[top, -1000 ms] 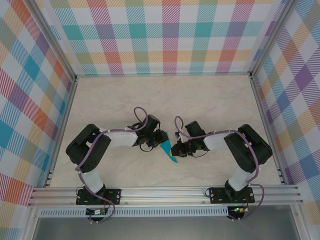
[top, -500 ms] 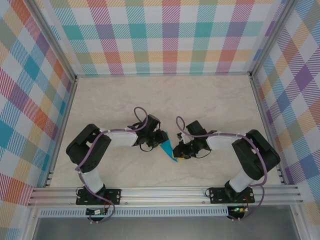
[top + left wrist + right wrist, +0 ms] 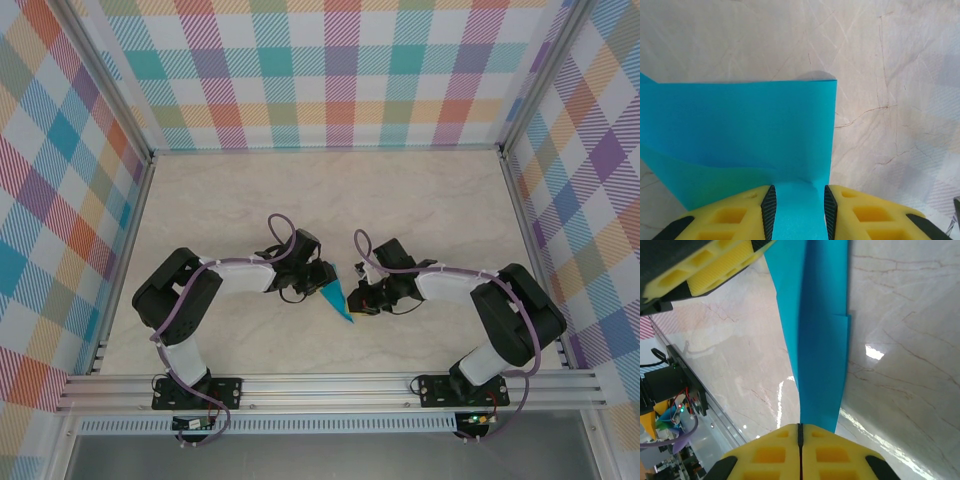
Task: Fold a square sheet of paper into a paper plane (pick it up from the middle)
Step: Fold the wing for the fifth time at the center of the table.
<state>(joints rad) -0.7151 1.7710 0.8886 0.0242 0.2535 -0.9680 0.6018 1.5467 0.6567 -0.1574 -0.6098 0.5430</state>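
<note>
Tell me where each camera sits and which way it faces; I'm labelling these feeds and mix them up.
Top external: fixed above and behind the arms, looking down on the table; both arms show whole, bases at the bottom.
Left wrist: on the left arm, looking along the left gripper at the teal paper between its pads.
Right wrist: on the right arm, looking past the closed right gripper along the paper toward the left gripper's yellow fingers.
Shared: all three show the teal paper.
</note>
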